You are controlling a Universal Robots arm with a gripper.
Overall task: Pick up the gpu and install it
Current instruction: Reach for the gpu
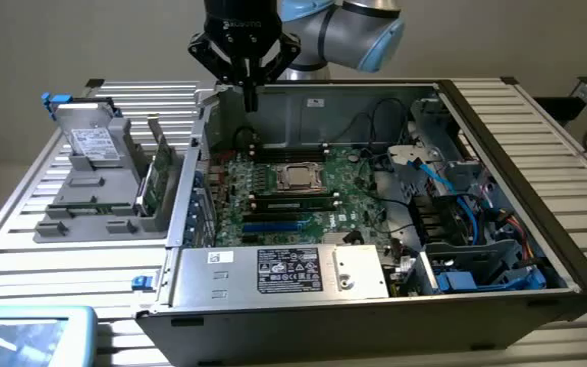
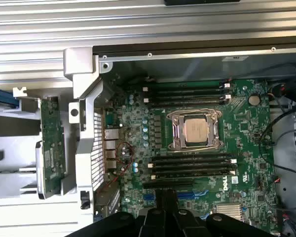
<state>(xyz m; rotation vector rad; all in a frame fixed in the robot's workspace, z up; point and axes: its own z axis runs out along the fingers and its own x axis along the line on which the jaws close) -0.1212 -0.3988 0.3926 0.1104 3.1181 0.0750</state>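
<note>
The gripper point(image 1: 250, 101) hangs pointing straight down, jaws pressed together

I read the gpu point(image 1: 158, 182) as a green circuit board speckled with small dark components. Its holder point(image 1: 79, 218) is plain mid-grey. The drive point(image 1: 95, 141) is silver, with a white label printed in black. The motherboard point(image 1: 304, 200) is green, with black memory slots, blue expansion slots and a silver processor point(image 1: 299, 177). The power supply point(image 1: 202, 279) is bare silver, and its label is black with white print. The cables point(image 1: 445, 180) I see are blue and black. The gripper point(image 1: 250, 99) is black. The arm point(image 1: 360, 27) is silver-grey with light-blue caps. The table point(image 1: 538, 130) shows a striped pattern of silver slats.
</note>
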